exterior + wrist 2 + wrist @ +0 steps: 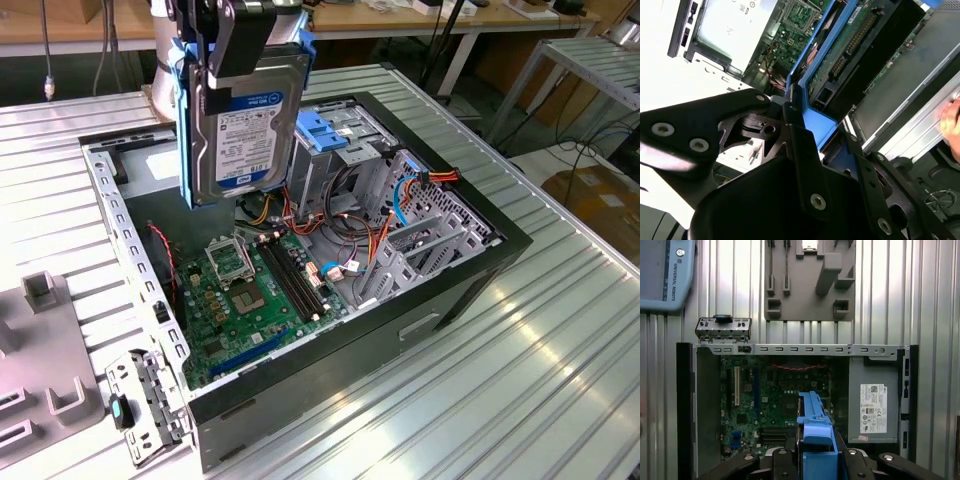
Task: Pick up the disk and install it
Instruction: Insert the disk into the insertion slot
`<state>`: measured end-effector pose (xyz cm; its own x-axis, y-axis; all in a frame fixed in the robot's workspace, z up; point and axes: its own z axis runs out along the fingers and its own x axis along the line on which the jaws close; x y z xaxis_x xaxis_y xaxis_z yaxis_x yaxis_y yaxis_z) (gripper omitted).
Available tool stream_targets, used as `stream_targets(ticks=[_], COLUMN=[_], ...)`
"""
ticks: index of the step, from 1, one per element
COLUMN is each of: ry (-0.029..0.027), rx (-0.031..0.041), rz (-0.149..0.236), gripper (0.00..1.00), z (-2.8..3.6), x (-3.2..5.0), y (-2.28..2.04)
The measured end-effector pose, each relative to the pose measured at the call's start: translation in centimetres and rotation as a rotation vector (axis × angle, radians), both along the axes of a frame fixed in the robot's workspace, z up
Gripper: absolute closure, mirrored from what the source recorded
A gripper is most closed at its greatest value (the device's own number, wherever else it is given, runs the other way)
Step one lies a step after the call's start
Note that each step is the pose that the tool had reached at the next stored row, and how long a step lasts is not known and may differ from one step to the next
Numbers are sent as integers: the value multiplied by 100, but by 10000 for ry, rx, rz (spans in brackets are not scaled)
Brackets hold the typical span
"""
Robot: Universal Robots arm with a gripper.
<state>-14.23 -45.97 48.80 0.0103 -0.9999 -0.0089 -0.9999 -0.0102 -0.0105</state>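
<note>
Black fingers [240, 45] are clamped shut on the top end of a flat rectangular dark-grey disk [245, 130] framed by bright blue plastic rails, holding it upright in the air. In the exterior view the disk hangs over the 11 o'clock corner of an open black computer case [430, 300]. The green motherboard [245, 295] lies at 6 o'clock from the disk, and a light-blue latch plate [325, 130] at 3 o'clock. The case sits on a ribbed metal counter [520, 380], with a grey fixture plate [40, 370] at its 8 o'clock.

Shiny ribbed metal table [560, 330], plastic-railed metal disk [240, 120].
</note>
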Motion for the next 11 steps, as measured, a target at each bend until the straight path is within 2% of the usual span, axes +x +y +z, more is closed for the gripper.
stream_targets(ticks=[3, 4, 5, 11], ry=[0, 1, 0, 0], rx=[-1, -1, 0, -1], rz=[0, -1, 0, -1], gripper=[63, 63, 63, 63], z=[-1, -1, -2, -3], x=[7, 12, 23, 56], y=[-52, -86, -139, -287])
